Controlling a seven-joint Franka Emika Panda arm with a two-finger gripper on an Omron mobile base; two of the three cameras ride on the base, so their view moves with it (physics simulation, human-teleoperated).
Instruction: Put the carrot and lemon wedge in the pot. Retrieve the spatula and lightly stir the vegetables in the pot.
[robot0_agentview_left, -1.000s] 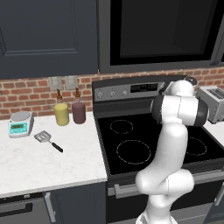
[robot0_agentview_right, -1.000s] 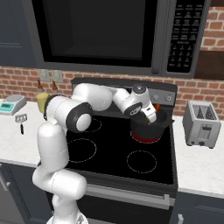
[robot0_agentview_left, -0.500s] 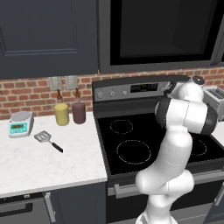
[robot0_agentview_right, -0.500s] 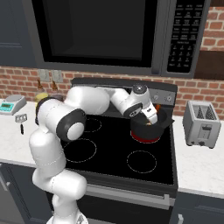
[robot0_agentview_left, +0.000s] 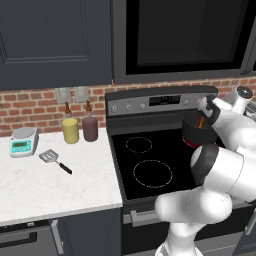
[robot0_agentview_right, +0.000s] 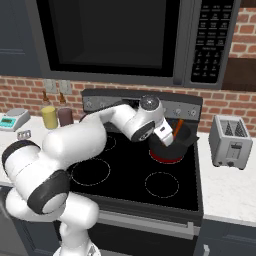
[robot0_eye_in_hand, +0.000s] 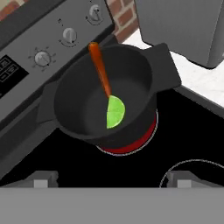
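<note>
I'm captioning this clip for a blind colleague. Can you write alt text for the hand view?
Seen from above, a black pot sits on a glowing red stove burner, holding an orange carrot that leans against its rim and a lime-green lemon wedge at the bottom. Stove control knobs lie beyond the pot, and a grey toaster stands on the white counter beside it.

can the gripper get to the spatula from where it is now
Probably yes, after a long swing. The gripper stands open over the pot, and the spatula lies alone on the counter left of the stove, nothing crowding it.
</note>
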